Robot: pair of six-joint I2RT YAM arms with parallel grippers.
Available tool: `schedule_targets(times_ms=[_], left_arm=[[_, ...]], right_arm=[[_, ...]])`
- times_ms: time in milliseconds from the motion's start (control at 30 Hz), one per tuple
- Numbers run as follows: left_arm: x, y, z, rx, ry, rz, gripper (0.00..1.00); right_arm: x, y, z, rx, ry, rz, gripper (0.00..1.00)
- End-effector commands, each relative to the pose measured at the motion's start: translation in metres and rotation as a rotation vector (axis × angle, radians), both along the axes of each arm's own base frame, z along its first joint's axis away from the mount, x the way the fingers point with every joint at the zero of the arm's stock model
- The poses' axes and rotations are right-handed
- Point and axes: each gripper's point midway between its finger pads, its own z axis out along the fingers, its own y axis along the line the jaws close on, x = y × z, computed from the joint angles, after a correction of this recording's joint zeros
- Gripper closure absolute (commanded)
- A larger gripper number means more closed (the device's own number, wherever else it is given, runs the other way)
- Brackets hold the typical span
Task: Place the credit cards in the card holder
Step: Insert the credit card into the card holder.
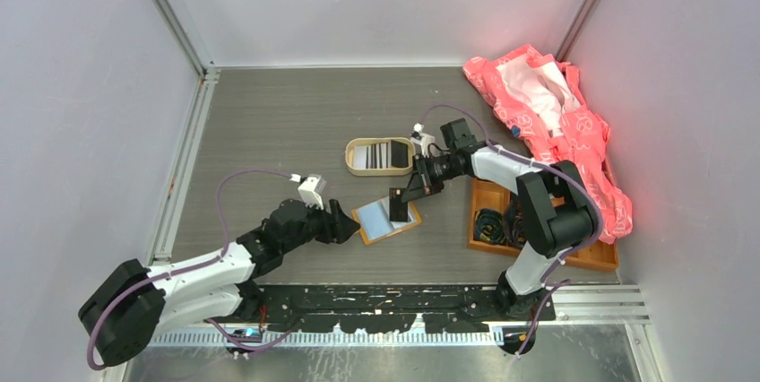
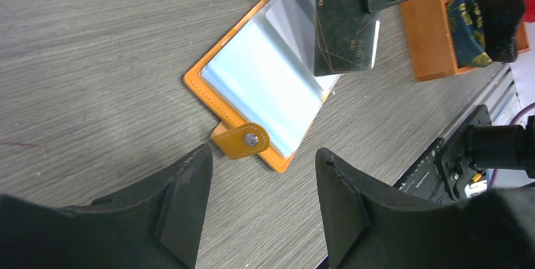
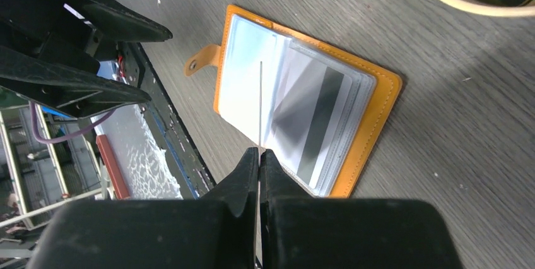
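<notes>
Centrally, on grey bench [image 1: 269, 131]: card holder [image 1: 387, 221] lying open & flat, orange cover down, clear sleeves up, snap tab [image 2: 243, 139] pointing toward L arm. Grey card w/ dark stripe [image 3: 315, 117] visible inside one sleeve. R end effector [image 3: 259, 152] pinched tight on dark VIP card [image 2: 344, 23], held on edge over sleeve pages, lower edge down toward holder; contact w/ sleeve not discernible. From R wrist view, same card reduced to a thin vertical line running out from closed fingertips. L end effector [image 2: 264, 155] low over bench just beside snap tab, jaws spread wide, nothing between them, not touching holder. Beyond holder, toward back of bench: oval beige tin [image 1: 349, 158] w/ dark & light cards inside, apart from holder. R of holder, under R arm: orange wooden tray [image 1: 487, 192] w/ dark rolled items in its compartments. Far R corner: crumpled pink printed wrap [image 1: 556, 122], running along side wall to tray.
</notes>
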Motion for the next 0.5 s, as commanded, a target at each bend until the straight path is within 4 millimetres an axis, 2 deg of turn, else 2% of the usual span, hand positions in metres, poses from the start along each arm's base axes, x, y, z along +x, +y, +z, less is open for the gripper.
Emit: schedule_targets(times_ms=[0, 133, 467], left_arm=[[0.006, -0.005, 0.004, -0.013, 0.021, 0.026, 0.39], [0.006, -0.007, -0.006, 0.006, 0.066, 0.031, 0.4], [0.014, -0.015, -0.014, 0.047, 0.114, 0.039, 0.44]], right_arm=[[0.01, 0.008, 0.002, 0.013, -0.006, -0.007, 0.99], [0.008, 0.01, -0.005, 0.004, 0.017, 0.004, 0.99], [0.001, 0.016, -0.011, 0.02, 0.078, 0.028, 0.99]])
